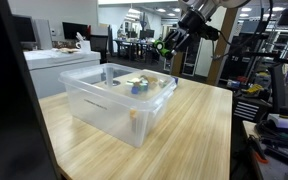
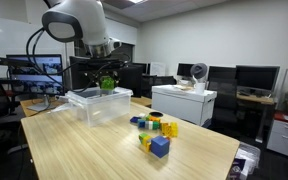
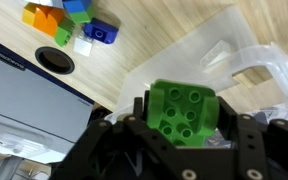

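My jaws were pinching the green block (image 3: pixel 184 112) from two sides, partway closed around it, its studded face turned toward the wrist camera. My gripper (image 1: pixel 170 44) hung in the air above the clear bin (image 1: pixel 114 105), near its far edge in an exterior view and well above the few blocks (image 1: pixel 137 85) lying inside. In the wrist view the bin's rim ran close beneath the green block, with the table (image 3: pixel 114 50) and the pile of coloured blocks (image 3: pixel 69 20) beyond. I judged that rim the main risk: released from there, the block could clip it and bounce out onto the table. A shallow pinch might also let it twist loose.
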Robot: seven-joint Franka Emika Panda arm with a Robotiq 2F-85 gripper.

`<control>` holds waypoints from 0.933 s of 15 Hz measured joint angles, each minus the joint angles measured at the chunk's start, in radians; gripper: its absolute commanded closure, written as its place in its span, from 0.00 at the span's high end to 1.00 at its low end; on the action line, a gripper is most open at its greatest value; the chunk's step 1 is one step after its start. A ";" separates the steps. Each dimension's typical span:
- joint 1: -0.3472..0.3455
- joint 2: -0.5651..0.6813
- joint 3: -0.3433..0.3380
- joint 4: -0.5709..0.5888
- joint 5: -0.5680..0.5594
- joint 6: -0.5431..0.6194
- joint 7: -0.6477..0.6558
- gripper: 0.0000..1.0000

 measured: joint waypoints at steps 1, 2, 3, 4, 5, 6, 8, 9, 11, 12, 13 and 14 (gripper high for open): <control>0.044 0.001 0.004 -0.016 0.020 0.052 0.031 0.43; 0.091 0.009 0.011 -0.029 0.045 0.118 0.063 0.43; 0.144 0.027 0.025 -0.038 0.078 0.196 0.100 0.43; 0.169 0.044 0.043 -0.038 0.109 0.245 0.120 0.43; 0.191 0.062 0.063 -0.037 0.143 0.294 0.133 0.92; 0.212 0.081 0.080 -0.035 0.172 0.341 0.148 0.94; 0.248 0.120 0.109 -0.024 0.211 0.416 0.175 1.00; 0.257 0.133 0.116 -0.016 0.220 0.437 0.185 1.00; 0.261 0.155 0.119 0.011 0.223 0.455 0.204 1.00; 0.259 0.160 0.116 0.028 0.223 0.455 0.209 1.00; 0.257 0.163 0.107 0.047 0.224 0.455 0.220 1.00; 0.252 0.165 0.093 0.071 0.224 0.454 0.235 1.00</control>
